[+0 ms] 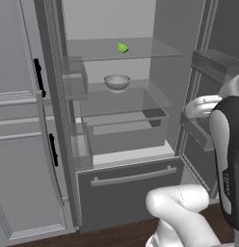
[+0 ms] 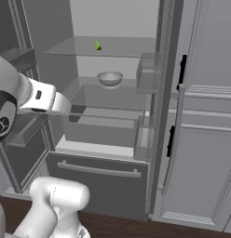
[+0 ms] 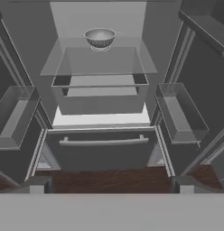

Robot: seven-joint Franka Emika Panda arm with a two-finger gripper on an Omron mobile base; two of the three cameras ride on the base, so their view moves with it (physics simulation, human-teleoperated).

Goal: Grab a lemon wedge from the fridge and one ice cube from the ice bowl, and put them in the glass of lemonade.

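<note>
Claw [image 3: 108, 184] released, nothing gripped. I see tiny yellow-green lemon wedge [image 1: 122, 47] at 12 o'clock above steel bowl [image 1: 116, 82]; light, slippery, I'd pinch flat sides.

The white arm [image 1: 227, 144] rises from its base, elbow bent high, forearm [image 2: 40, 100] reaching forward roughly level. The gripper [image 3: 109, 185] points ahead and slightly down (fingertips [image 3: 37, 184] spread wide apart), holding nothing.
</note>
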